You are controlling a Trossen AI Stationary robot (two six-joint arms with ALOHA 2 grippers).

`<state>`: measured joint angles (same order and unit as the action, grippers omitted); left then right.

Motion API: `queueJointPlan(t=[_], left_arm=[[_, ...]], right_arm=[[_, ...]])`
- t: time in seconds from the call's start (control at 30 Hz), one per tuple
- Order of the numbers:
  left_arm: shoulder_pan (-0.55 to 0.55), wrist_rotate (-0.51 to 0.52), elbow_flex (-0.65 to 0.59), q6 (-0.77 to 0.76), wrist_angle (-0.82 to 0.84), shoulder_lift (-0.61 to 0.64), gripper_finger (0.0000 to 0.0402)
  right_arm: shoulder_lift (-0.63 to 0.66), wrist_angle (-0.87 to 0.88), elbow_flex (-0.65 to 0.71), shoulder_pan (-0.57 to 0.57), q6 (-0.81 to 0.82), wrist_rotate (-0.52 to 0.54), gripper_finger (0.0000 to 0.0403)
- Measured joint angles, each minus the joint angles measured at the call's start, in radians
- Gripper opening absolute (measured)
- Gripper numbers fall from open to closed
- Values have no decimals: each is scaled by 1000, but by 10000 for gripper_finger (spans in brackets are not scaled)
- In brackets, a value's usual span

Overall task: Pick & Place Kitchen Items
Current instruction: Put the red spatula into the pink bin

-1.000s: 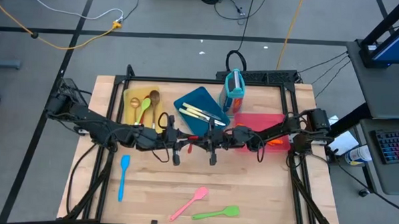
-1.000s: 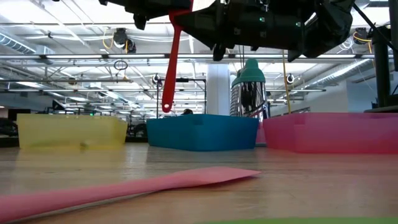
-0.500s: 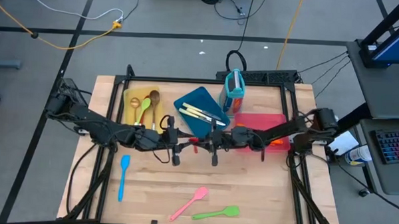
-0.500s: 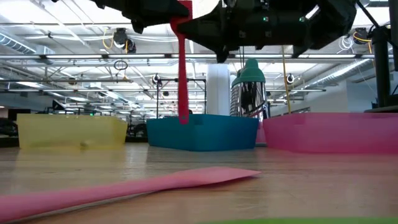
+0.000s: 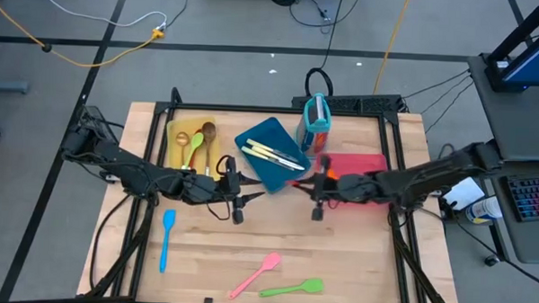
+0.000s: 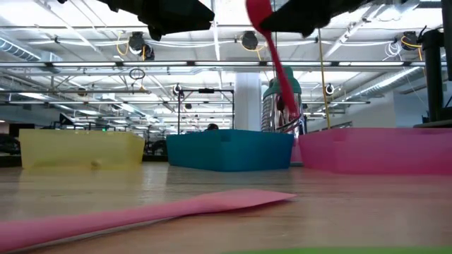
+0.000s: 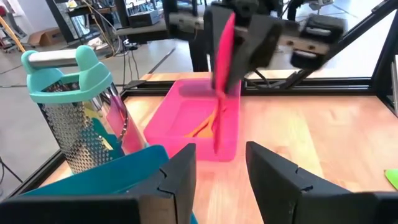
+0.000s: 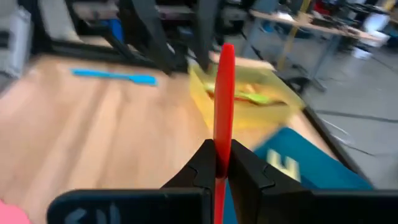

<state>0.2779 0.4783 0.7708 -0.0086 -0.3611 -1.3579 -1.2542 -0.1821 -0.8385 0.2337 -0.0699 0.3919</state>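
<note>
Since a second ago the red spatula has passed from the left gripper (image 5: pixel 241 198) to the right gripper (image 5: pixel 315 185), which has drawn back from the table's middle to the near corner of the pink tray (image 5: pixel 363 163). The right gripper's fingers are clamped together on the red spatula (image 8: pixel 222 99), whose long axis runs on past them; in the low view it hangs tilted, blade (image 6: pixel 258 11) high and handle slanting down toward the teal holder (image 6: pixel 284 81). The left gripper's fingers (image 7: pixel 180 174) stand apart with nothing between them, beside the blue tray (image 5: pixel 272 143). The left wrist view shows an orange utensil (image 7: pixel 205 126) in the pink tray. The right wrist view shows cream knife handles in the blue tray. A blue spatula (image 5: pixel 166 239), pink spatula (image 5: pixel 256 274) and green spatula (image 5: pixel 294 287) lie on the table (image 5: pixel 355 262).
</note>
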Motion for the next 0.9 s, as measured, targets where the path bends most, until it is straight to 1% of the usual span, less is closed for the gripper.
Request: queueJointPlan(t=[0.1,0.23,0.33,0.5,0.63,0.77,0.83,0.9], left_arm=[[0,-4,0,0,0,0,145],[0,-4,0,0,0,0,145],[0,-4,0,0,0,0,145],[-3,-5,0,0,0,0,145],[-3,-5,0,0,-1,0,145],[-3,-5,0,0,-1,0,145],[-3,-5,0,0,-1,0,145],[-3,-5,0,0,-1,0,145]], right_arm=[[73,196,0,6,-2,77,15],[150,443,0,-4,59,139,15],[199,588,0,-13,112,166,15],[259,762,0,-36,166,210,21],[267,935,0,-73,256,210,24],[245,1077,1,-119,291,202,25],[230,1099,8,-139,278,172,25],[215,1078,32,-159,238,136,26]])
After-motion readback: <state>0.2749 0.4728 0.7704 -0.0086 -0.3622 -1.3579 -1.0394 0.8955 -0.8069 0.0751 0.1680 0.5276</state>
